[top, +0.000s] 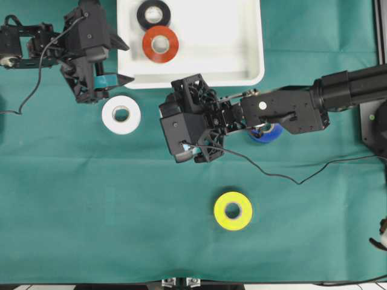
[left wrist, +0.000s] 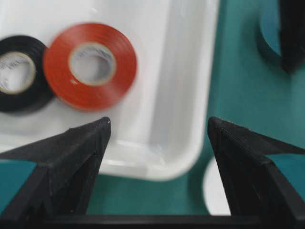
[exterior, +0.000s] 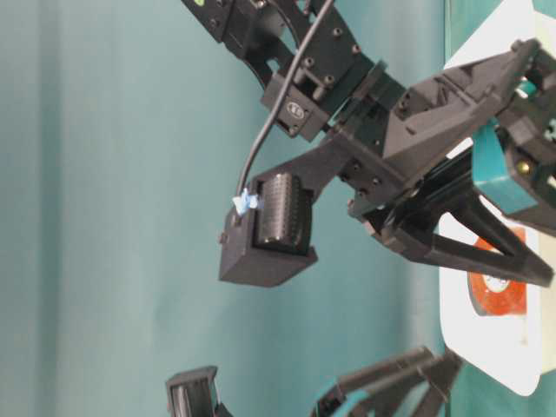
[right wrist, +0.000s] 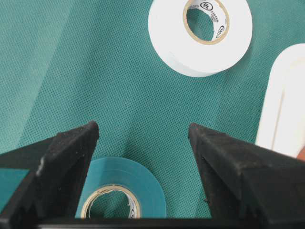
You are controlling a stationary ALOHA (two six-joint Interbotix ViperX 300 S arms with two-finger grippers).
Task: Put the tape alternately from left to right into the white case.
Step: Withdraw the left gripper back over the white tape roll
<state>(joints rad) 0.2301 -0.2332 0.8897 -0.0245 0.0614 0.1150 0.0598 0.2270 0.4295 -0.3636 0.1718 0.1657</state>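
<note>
The right gripper (right wrist: 143, 138) is hanging with jaws wide and empty over the green cloth, a teal roll (right wrist: 121, 188) lying flat just below and between them, hole facing up. The white roll (top: 121, 115) is lying nearer the left gripper (top: 115, 60), also spread wide, beside the white case (top: 242, 54) holding black and orange-red rolls.

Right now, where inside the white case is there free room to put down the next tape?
The white case is bare right of the orange-red roll. Its left part is crowded: the black roll touches the orange-red one, with the open left gripper beside them.
</note>
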